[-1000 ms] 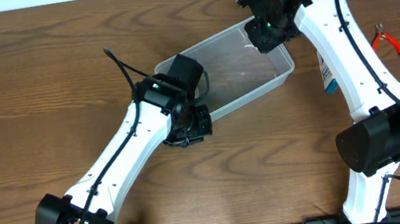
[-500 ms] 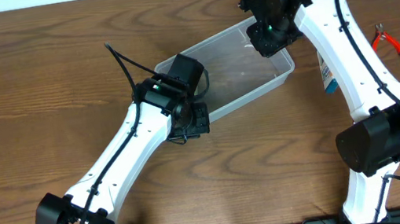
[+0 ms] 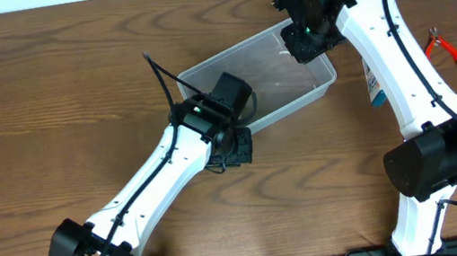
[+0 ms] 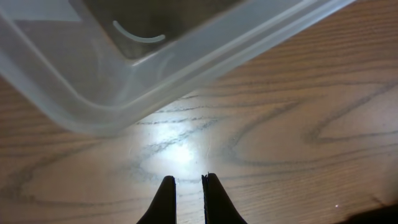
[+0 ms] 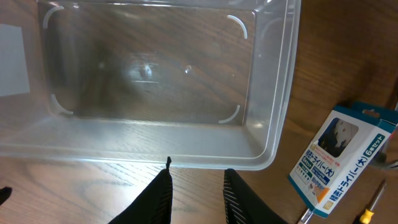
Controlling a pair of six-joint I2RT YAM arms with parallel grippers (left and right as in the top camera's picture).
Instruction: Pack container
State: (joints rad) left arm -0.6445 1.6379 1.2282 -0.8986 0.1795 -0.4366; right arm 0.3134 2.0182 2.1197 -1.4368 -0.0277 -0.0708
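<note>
The container (image 3: 279, 70) is a clear plastic tub lying at an angle at mid-table, with nothing inside it. My left gripper (image 3: 233, 148) hangs just outside the tub's near long wall. In the left wrist view its fingertips (image 4: 186, 183) are shut, with only a sliver of bare wood showing between them. The tub's rounded corner (image 4: 112, 118) lies just beyond them. My right gripper (image 3: 306, 36) is at the tub's far right corner. The right wrist view shows its jaws (image 5: 198, 186) open and empty, just short of the tub's rim (image 5: 124, 152).
A small blue-and-white box (image 5: 339, 158) lies right of the tub, partly under the right arm (image 3: 374, 88). Red-handled pliers (image 3: 440, 45) lie at the far right. A yellow-tipped screwdriver (image 5: 368, 211) shows at the right wrist view's corner.
My left arm has slid to the right along the tub's near wall, still shut. The right arm and the tub have not moved.
</note>
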